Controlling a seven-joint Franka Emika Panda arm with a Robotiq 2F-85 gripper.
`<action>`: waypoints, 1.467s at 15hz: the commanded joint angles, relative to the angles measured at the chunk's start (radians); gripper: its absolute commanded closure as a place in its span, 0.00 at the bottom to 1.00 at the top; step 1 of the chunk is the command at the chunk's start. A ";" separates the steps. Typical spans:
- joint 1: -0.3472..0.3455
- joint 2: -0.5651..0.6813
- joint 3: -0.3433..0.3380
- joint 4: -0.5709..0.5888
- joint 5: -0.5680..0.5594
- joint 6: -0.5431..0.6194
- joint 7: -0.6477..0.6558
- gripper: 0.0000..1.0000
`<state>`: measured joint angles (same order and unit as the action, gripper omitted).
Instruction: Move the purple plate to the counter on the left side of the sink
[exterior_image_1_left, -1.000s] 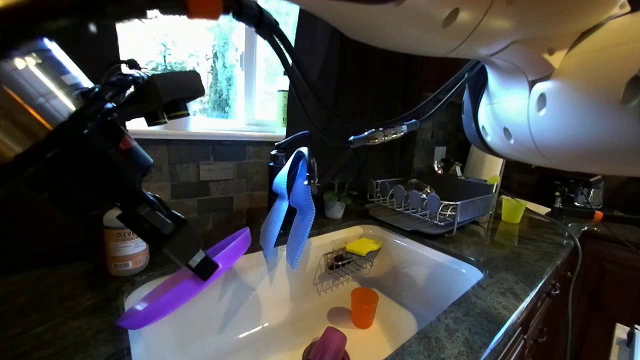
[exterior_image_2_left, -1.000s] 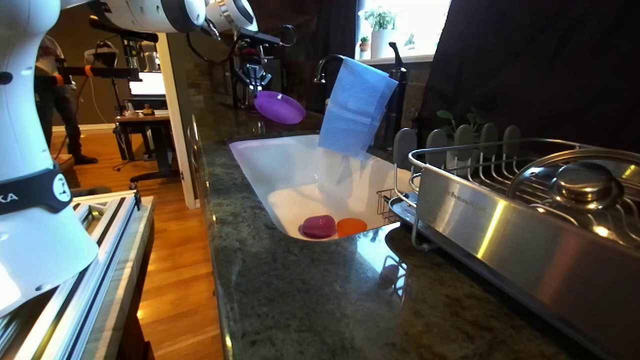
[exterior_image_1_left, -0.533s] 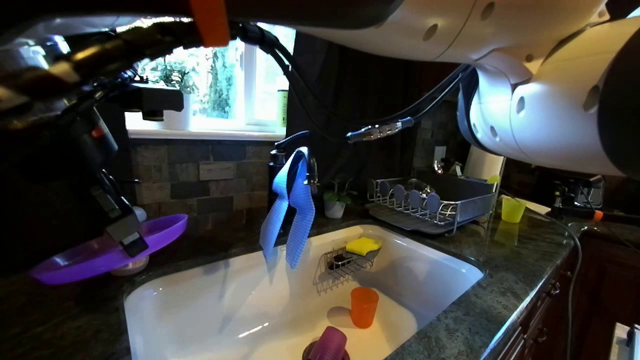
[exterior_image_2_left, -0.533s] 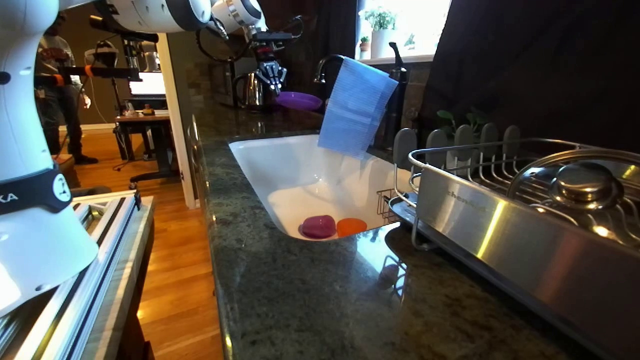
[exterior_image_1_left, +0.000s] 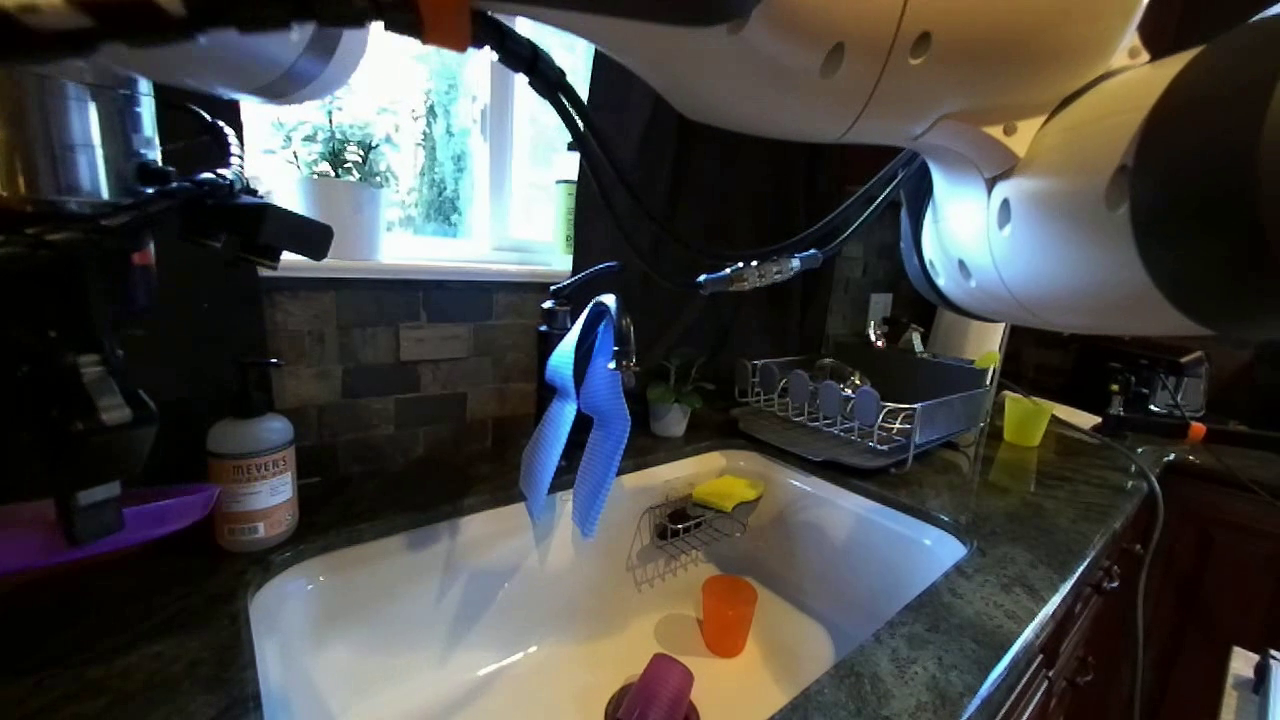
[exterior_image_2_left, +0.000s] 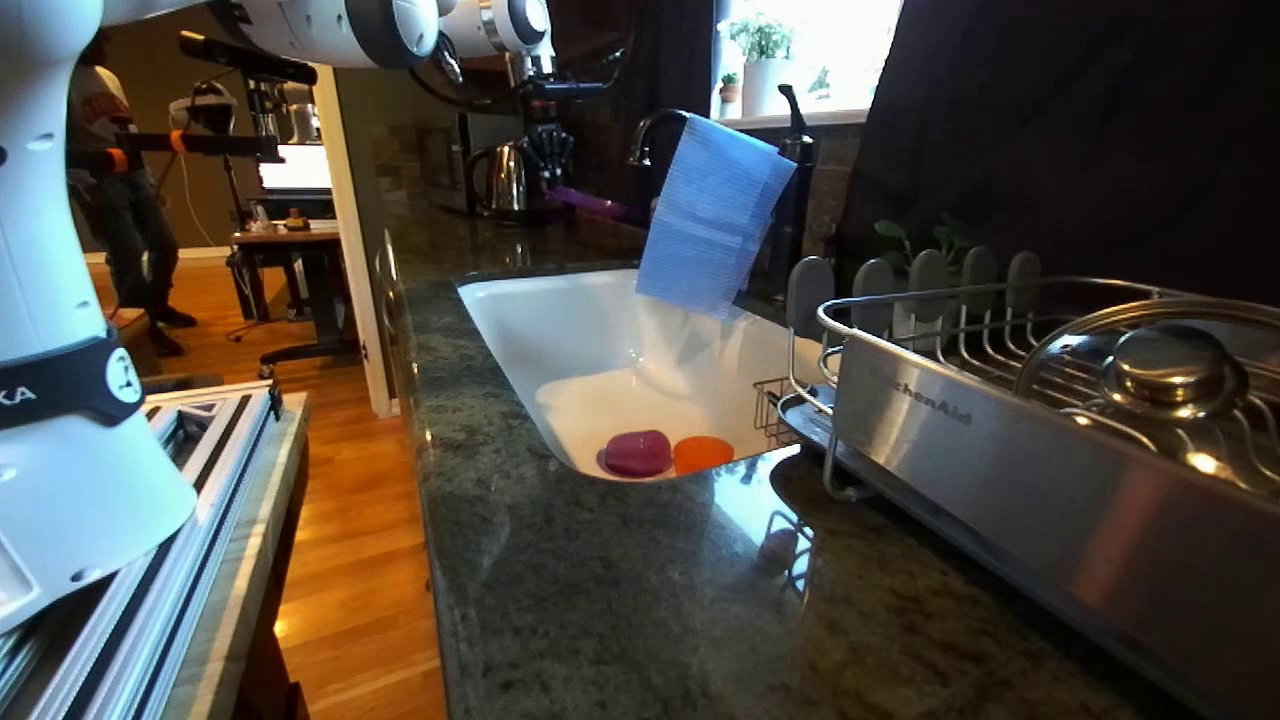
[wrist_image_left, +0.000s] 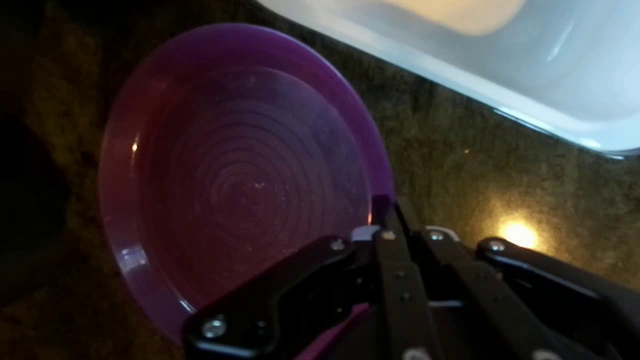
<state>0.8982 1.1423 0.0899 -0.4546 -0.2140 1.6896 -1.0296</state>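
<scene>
I have the plate (wrist_image_left: 245, 190) over the counter (wrist_image_left: 450, 165), left of the sink (exterior_image_1_left: 380, 580) in an exterior view; whether plate and counter touch, I cannot tell. My gripper (wrist_image_left: 392, 207) holds the plate by its edge, fingers pinched together. A bottle (exterior_image_1_left: 252, 490) stands near the plate. In the sink, an orange cup (exterior_image_1_left: 728, 615); over the faucet (exterior_image_2_left: 639, 150), a blue cloth (exterior_image_1_left: 608, 430).

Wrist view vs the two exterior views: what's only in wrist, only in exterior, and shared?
Wrist view only: the concentric rings inside the purple plate.
Exterior views only, visible in both: the hanging blue cloth, the orange cup and the dish rack.
Shared: the fingers at the plate's rim, the dark counter, part of the white sink.
</scene>
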 joint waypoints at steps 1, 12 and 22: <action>-0.017 0.006 0.052 0.001 0.086 -0.032 0.002 0.99; -0.037 0.065 0.067 0.012 0.137 -0.182 0.124 0.99; -0.018 0.040 0.073 -0.004 0.107 -0.284 -0.196 0.19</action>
<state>0.8569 1.2257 0.1901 -0.4552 -0.0912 1.4685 -1.2222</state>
